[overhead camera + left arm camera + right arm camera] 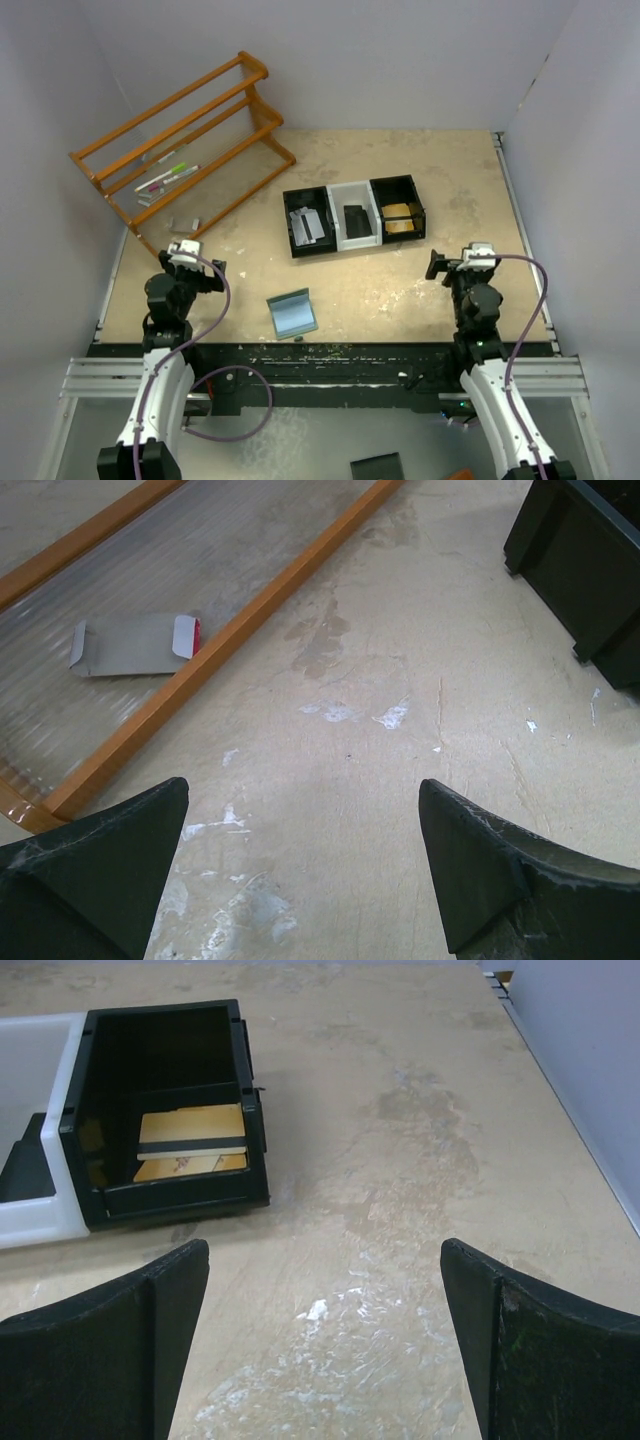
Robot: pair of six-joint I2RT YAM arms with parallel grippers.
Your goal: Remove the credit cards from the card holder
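Currently: found holder (pixel 292 313) open on table (pixel 400 290) near-centre, near-right of left end effector (pixel 303 785), closer to it than to right end effector (pixel 325 1245). Noted both spread, empty; cards (pixel 308 224) apparently already in bin (pixel 170 1200).

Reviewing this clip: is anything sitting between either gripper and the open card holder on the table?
Nothing visible does. The card holder lies open on the bare table between the arms, near the front edge. The left gripper and right gripper, both open, have only tabletop toward it. The bin tray sits farther back, off both paths.
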